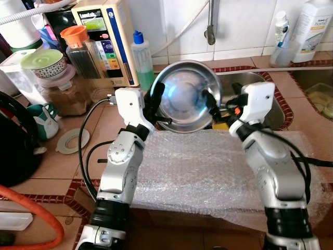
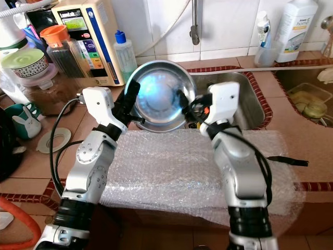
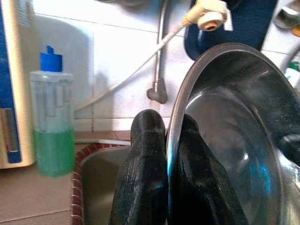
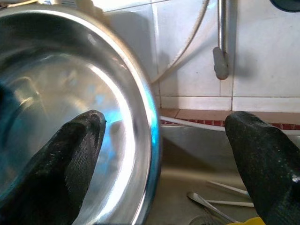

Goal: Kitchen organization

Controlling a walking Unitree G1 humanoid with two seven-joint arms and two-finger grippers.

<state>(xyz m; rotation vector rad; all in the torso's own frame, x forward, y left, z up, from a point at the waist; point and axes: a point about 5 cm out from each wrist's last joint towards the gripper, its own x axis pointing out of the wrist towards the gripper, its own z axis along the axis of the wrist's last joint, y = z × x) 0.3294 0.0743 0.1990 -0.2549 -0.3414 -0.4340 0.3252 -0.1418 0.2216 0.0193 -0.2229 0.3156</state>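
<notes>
- Above the back edge of the bubble wrap [image 1: 208,172], we hold the steel bowl [image 1: 184,96] tilted up on its rim, its hollow facing us, just in front of the sink [image 1: 260,86].
- Our left hand [image 1: 156,101] is pinched on the bowl's left rim; in the left wrist view one finger [image 3: 143,178] lies outside the wall and the other inside, so the whole grip rests on a thin, slick edge. That is the main risk: polished steel can slide or swing between the pads, and the bowl may drop.
- Our right hand [image 1: 213,104] stands wide, one finger [image 4: 70,154] inside the bowl and the other [image 4: 267,164] well outside the rim. It is not gripping. If we close it off-centre, we judge it could push the rim sideways and twist the bowl out of the left pinch.
- A fall toward the sink would land on the cutlery [image 4: 213,206] lying there; a fall toward us lands on the bubble wrap, which is softer but loose, so the bowl could roll off the bench [image 1: 62,166].
- The green soap bottle [image 1: 141,60] and the pipe [image 1: 210,23] on the tiled wall are near the bowl; a wide swing could knock the bottle over.
- The black cable [image 1: 91,135] loops beside our left arm and may snag on a turn.
</notes>
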